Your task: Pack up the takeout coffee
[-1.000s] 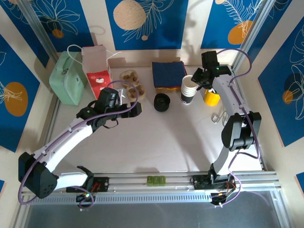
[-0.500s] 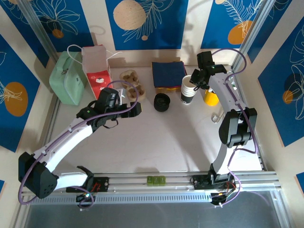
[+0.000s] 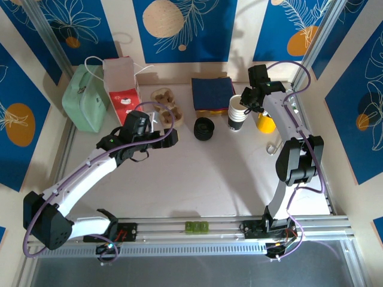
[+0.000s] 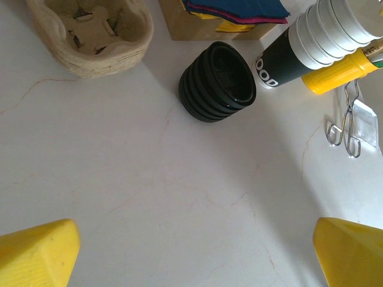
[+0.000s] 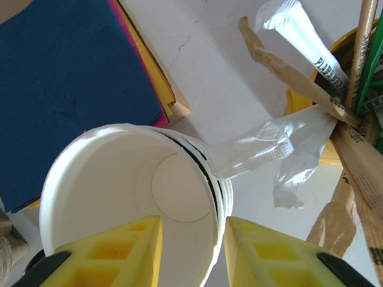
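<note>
The right tool (image 5: pixel 192 222) is hanging over a stack of paper cups (image 4: pixel 281 57) with dark outer walls and white rims. Its two yellow fingers are partly open and straddling the rim of the top cup (image 5: pixel 119 179): one finger is sitting inside the white cup, the other just outside the nested rims. A gap is showing between the inner finger and the wall, so the tool is not clamping the cup. This top cup, nested in the stack, is directly under the tool. Ahead and to one side of these fingers, a pile of dark blue napkins (image 5: pixel 66 78) is lying flat. To the other side, a yellow cup (image 4: pixel 335 75) is holding sticks and clear packets.

The left tool (image 4: pixel 194 226) is hanging above the bare white desk (image 4: pixel 149 179), fingers spread wide and holding nothing. Ahead of it, a stack of black lids (image 4: pixel 218 81) is standing just beside the cup stack. Farther ahead, off to its left, a pulp cup carrier (image 4: pixel 90 30) is resting on the desk.
</note>
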